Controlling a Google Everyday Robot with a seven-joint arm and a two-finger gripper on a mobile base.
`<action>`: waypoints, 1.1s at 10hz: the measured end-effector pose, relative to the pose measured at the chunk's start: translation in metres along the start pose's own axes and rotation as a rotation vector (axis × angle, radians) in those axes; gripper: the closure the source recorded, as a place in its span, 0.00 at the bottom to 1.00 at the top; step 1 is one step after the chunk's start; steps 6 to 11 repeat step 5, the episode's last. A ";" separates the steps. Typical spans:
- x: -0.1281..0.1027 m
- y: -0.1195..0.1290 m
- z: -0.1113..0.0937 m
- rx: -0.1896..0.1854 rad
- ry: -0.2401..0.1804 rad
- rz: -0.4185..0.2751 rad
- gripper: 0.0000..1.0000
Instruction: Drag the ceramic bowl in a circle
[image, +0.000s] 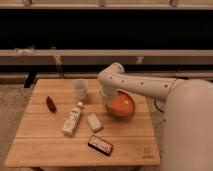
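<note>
Nearest the front edge of the wooden table (45, 150) lies a small dark packet (100, 145) with a red and white face, flat and slightly angled. A little farther in, a white bottle (71, 120) lies on its side, its cap end pointing away and to the right, and just beside it sits a small pale block (94, 122). Off to the left, well apart from these, is a little dark red thing (51, 104) that I cannot name.

Farther back and right of centre is the ceramic bowl (121, 105), orange-red and glossy, resting on the table toward its right half. The white arm (145, 87) reaches in from the right, bends at an elbow above the bowl, and drops down so that the pincer (107, 99) sits at the bowl's left rim. So the bowl lies to the right of the pincer and a touch nearer, with contact at that far-left edge. Being round, it has no long axis to mind. Whether the pincer is spread, pressed together or pinching the rim I cannot tell.

Just left of the pincer stands a small translucent cup (80, 90), upright. I would judge that any sweep leftward risks nudging it.
</note>
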 end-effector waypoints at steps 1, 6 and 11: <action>0.003 -0.001 -0.003 0.011 0.004 0.001 0.20; 0.015 -0.003 -0.028 0.047 0.003 0.020 0.20; 0.015 -0.003 -0.028 0.047 0.003 0.020 0.20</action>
